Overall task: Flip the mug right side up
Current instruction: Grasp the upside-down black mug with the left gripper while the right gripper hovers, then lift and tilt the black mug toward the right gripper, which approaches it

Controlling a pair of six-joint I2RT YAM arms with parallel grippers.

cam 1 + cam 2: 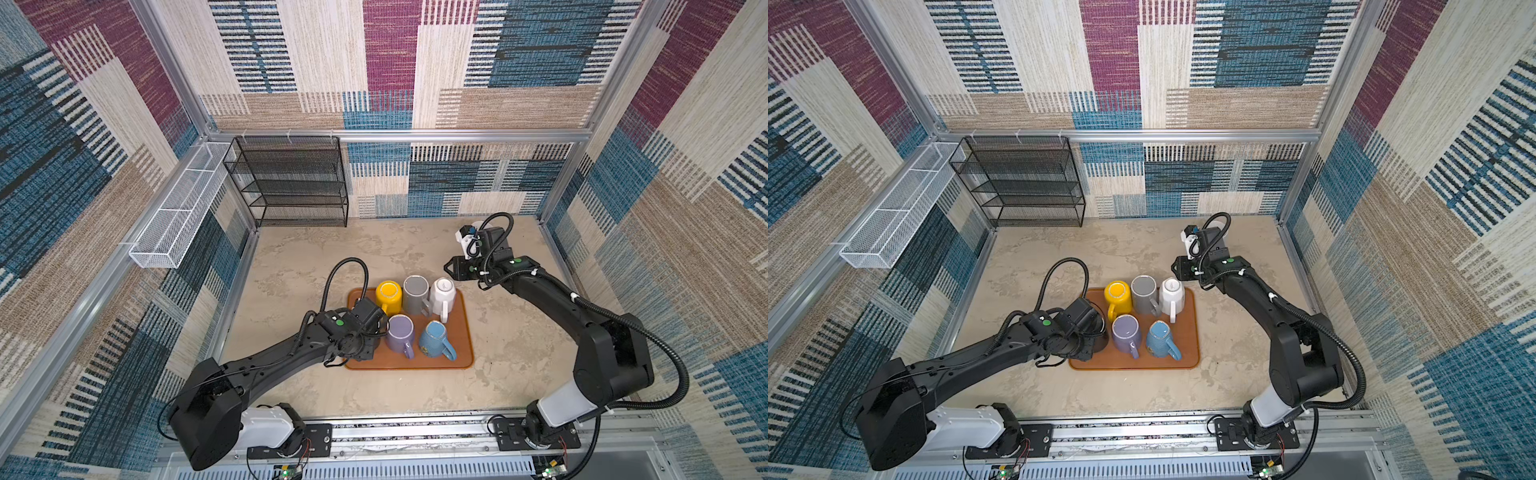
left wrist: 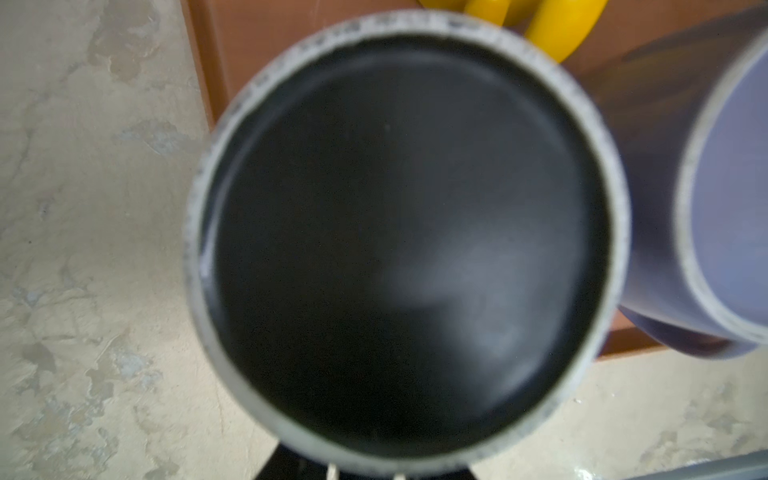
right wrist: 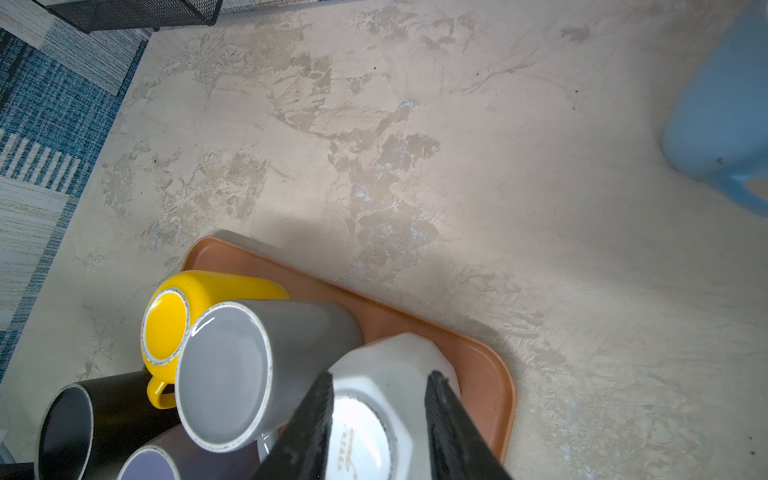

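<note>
Your left wrist view is filled by the black mug [image 2: 407,232], bottom up at the near-left corner of the tray [image 1: 460,332]. In both top views the left gripper [image 1: 362,348] mostly covers it, and you cannot tell how its fingers stand. The right wrist view shows the right gripper [image 3: 380,376] with fingers apart and empty, the white mug [image 3: 386,353] seen between them. It also shows a pale blue mug [image 3: 723,104] alone on the table, and a purple mug [image 2: 727,187] crowds the black one.

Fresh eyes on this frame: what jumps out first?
Mid-table, an orange tray holds a yellow mug, grey mug, white mug, lilac mug and blue mug, all apparently base up. A black mug fills the left wrist view, at the tray's left edge. The right gripper hovers open by the white mug.
</note>
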